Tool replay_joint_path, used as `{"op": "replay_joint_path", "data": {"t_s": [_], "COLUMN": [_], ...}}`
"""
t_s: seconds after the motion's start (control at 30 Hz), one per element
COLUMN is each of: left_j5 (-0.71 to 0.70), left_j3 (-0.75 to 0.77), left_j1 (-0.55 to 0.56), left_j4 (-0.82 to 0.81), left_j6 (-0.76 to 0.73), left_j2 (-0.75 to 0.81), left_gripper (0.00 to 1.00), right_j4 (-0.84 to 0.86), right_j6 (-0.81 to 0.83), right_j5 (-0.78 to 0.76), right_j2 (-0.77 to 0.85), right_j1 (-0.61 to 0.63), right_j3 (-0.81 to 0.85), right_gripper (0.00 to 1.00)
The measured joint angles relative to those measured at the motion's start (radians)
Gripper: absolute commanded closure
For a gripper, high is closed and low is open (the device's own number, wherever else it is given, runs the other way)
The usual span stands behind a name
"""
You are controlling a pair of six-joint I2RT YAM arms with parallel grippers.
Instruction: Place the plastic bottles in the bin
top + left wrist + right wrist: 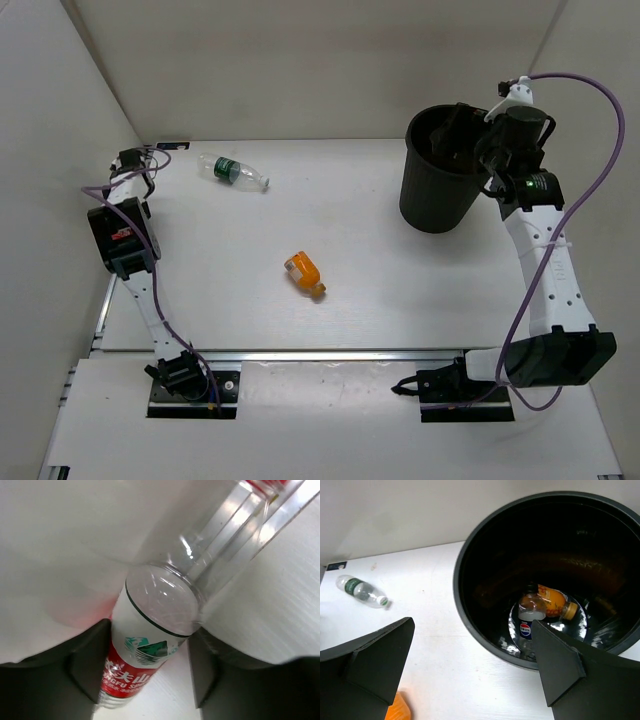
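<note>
nearest to the arm bases, in the middle of the top view, the squat orange bottle [304, 274] lies on its side on the table [400, 300], not yet handled

further away, in the upper left of that view, the left gripper [148, 660] is in the corner by the wall [100, 100]. its wrist view shows the red-label bottle [152, 625] between the two dark fingers [90, 665], with the label low in the frame and the red cap toward the upper right. the fingers stand close on both sides, but i cannot tell if they already press the bottle. a little to the right, the green-label bottle [232, 171] lies free on the table

farthest, in the upper right, the bin [432, 205] stands upright. the right gripper [472, 630] hangs over its mouth with jaws spread wide and nothing in them. at the bottom of the bin lie a dark-label bottle [527, 622] and an amber bottle [552, 602]

the step in hand seems to be the grasp of the red-label bottle. to do it well, i think the fingers should close across the labelled body and not on the tapering shoulder. they should close gently, because thin plastic gives and can slip out. then lift straight up before moving away from the wall
</note>
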State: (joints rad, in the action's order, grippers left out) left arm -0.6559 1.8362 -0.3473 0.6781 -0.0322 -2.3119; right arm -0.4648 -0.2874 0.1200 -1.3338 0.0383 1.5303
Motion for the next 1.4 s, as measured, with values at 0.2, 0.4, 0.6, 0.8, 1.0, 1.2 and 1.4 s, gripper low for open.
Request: {"op": "replay_joint_path", "data": {"t_s": [0.2,0.4,0.6,0.8,1.0,1.2,1.4], "left_j5": [-0.015,0.021,0.239,0.598,1.032,1.322,1.468], "left_j3": [0.019,0.019,-0.025,-0.209,-0.548,-0.776,-0.882], "left_j1": [0.016,0.044,0.084,0.297,0.622,0.793,0.799], "left_j4": [0.029,0.071,0.097,-0.035,-0.229,-0.387,-0.553], "left_j6": [0.005,0.042,0.127,0.212,0.309,0.435,0.573], "left_j2": [-0.002,0.058,0.333,0.746,0.972,0.982,1.035], "left_gripper": [0.54,0.55,0.59,0.59,0.56,0.61,0.61], "right_j4": [0.018,0.026,0.027,0.064,0.156,0.374,0.466], "right_j6": [-0.005,-0.004,0.006,-0.005,-0.053,-0.167,-0.233], "right_j5": [0.0,0.003,0.034,0.209,0.36,0.461,0.465], "right_j2": [0.035,0.052,0.042,0.041,0.042,0.074,0.074], "right_j1": [0.033,0.087,0.219,0.281,0.369,0.388,0.437], "right_j3": [-0.006,-0.042,-0.065,-0.204,-0.262,-0.396,-0.456], "right_gripper": [0.01,0.01,0.01,0.01,0.01,0.01,0.01]}}
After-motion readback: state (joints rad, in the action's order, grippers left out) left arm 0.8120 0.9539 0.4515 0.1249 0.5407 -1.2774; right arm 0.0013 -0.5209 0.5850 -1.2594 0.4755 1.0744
